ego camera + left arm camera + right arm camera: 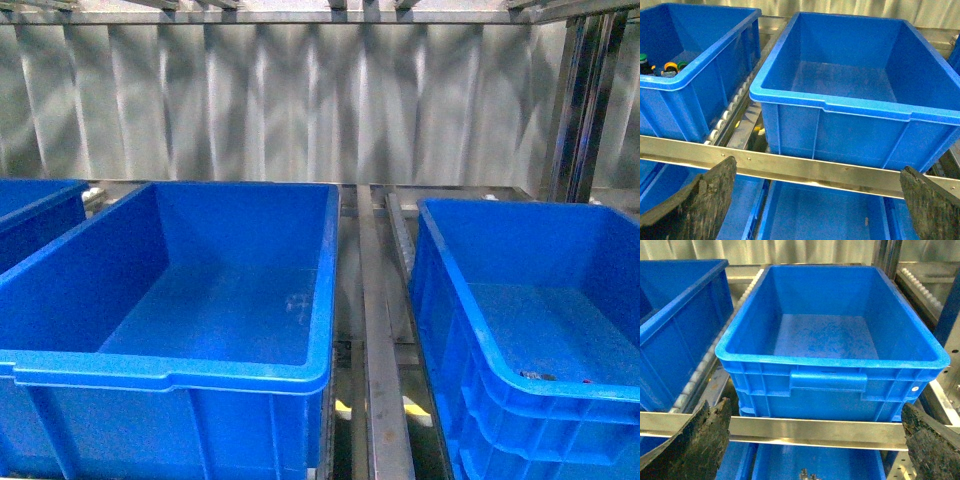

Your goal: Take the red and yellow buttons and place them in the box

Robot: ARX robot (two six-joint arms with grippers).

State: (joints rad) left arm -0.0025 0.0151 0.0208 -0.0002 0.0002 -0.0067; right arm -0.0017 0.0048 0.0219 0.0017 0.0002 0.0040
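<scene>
Lying lengthwise away from the robot, the box [300, 375] sits while both claws [815, 200] [815, 440] gape, holding nothing.

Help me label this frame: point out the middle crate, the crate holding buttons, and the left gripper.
middle crate [170, 372]: front view, near rim.
crate holding buttons [705, 62]: left wrist view, right rim.
left gripper [815, 205]: left wrist view, midway between fingertips.

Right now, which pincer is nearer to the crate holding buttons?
Left. The left pincer hangs before the middle crate, beside the button crate; the right pincer faces the rightmost crate.
</scene>
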